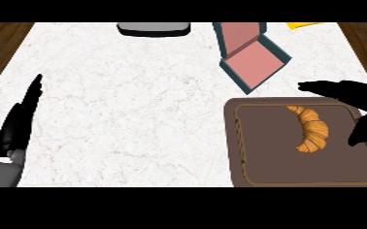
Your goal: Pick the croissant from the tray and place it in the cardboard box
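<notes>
Croissant (314, 131) on tray (265, 167), right half; my right robot hand (342, 90) spread open beside it, nothing held. Prob. light, flaky, crushable: I'd take it across the thick middle. Left robot hand (20, 119) rests open, far left.

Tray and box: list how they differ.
The tray is dark brown; the box is teal outside, pink inside. The tray holds the croissant; the box holds nothing. The tray lies square to the counter and nearer; the box sits turned at an angle, farther off, lid open. Both are rectangular, on the counter's right side.
</notes>
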Available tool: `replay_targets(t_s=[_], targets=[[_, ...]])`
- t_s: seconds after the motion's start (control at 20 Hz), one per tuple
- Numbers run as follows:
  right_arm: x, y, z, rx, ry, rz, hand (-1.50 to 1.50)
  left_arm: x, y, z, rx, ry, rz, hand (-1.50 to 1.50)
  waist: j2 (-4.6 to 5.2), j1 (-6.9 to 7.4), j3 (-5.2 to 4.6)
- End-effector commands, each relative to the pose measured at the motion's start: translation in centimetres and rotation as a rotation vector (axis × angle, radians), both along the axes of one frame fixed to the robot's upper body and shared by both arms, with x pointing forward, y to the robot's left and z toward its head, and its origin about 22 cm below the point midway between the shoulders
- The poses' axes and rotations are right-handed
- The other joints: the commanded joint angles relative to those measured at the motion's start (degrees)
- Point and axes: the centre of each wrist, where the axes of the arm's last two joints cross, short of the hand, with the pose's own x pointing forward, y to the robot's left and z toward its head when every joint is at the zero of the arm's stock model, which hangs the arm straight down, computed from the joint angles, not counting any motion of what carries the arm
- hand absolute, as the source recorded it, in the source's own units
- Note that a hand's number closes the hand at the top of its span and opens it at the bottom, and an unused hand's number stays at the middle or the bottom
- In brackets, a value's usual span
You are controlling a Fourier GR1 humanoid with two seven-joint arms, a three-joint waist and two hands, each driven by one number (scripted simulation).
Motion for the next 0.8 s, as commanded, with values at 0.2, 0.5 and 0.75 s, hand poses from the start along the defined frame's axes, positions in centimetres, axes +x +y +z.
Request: replay_targets(t_s=[0.2,0.5,0.75], targets=[[1.2,1.5,-0.5,-0.008,0.033,0.014,-1.50,0.3,0.0,0.6,0.008,0.016,0.001,0.00,-0.05,-0.31,-0.01],[0.1,2.2,-0.2,0.053,0.068,0.076,-1.50,0.0,-0.3,-0.2,-0.019,0.010,0.004,0.00,-0.24,-1.02,-0.05],[-1.1,3.5,-0.6,0.102,0.070,0.133,-1.50,-1.2,0.0,0.3,-0.007,0.015,0.020,0.00,-0.47,-1.18,-0.05]])
